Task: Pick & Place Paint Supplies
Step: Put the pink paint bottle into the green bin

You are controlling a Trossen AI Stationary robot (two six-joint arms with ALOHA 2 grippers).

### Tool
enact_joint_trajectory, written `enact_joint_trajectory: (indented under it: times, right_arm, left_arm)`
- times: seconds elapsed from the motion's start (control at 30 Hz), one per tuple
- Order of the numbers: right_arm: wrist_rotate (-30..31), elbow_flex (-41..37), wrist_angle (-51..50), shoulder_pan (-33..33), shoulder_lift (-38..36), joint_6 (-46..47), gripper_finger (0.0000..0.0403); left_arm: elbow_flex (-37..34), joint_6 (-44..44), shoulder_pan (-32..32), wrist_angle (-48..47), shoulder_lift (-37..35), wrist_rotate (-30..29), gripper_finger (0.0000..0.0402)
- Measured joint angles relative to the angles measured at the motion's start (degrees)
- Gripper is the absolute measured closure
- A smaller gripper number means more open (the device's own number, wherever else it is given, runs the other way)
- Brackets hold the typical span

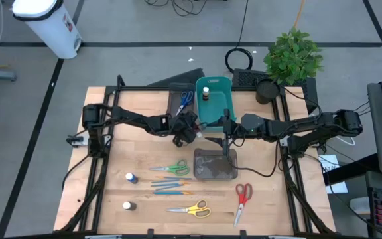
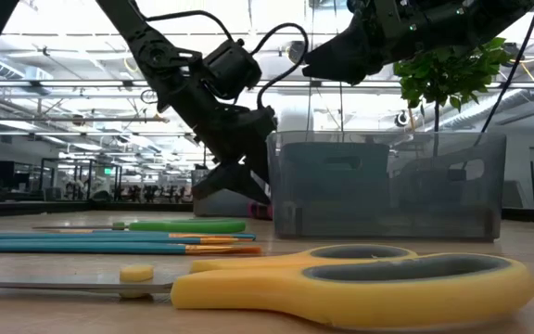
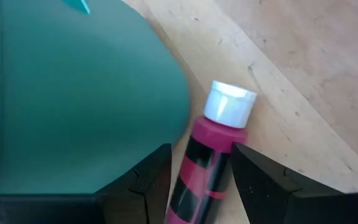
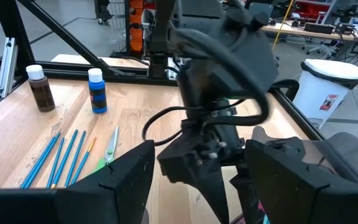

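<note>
Left hand [image 3: 194,180] reaches low beside the teal bin [image 3: 73,106].
Its fingers straddle a magenta paint bottle [image 3: 213,162], seemingly pinching it; the label is unreadable.

table [image 1: 264,206] | scissors [image 1: 191,210], brushes [image 1: 171,186], paint bottles [image 1: 131,177], teal bin [image 1: 225,106], grey tray [image 1: 215,164]

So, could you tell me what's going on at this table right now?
The left gripper is down beside the teal bin, its jaws around a magenta paint bottle with a white cap lying on the wood. The right gripper hangs open close by, over the bin's near edge. One bottle already stands in the bin. Brushes, the yellow scissors, green scissors, red scissors and two bottles wait on the table.
</note>
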Motion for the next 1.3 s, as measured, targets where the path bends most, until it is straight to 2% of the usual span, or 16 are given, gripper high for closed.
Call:
enact_joint_trajectory:
  times: [0.27, 0.77, 0.97, 1.13, 1.3]
  right_arm:
    - [0.0, 0.0, 0.0, 0.0, 0.0, 0.0, 0.0161]
    - [0.0, 0.0, 0.0, 0.0, 0.0, -0.2, 0.0161]
    - [0.0, 0.0, 0.0, 0.0, 0.0, -0.2, 0.0161]
    - [0.0, 0.0, 0.0, 0.0, 0.0, -0.2, 0.0161]
    - [0.0, 0.0, 0.0, 0.0, 0.0, -0.2, 0.0161]
  left_arm:
    - [0.0, -0.9, 2.3, -0.3, 0.0, 5.1, 0.0229]
    - [0.2, -3.9, 2.9, -6.9, 0.1, 8.3, 0.0229]
    - [0.2, -10.0, -0.1, -14.1, -1.0, 7.4, 0.0229]
    - [-0.1, -11.3, -3.9, -20.0, -4.4, 2.8, 0.0229]
    - [0.0, -10.7, -6.2, -19.2, -8.9, -1.4, 0.0229]
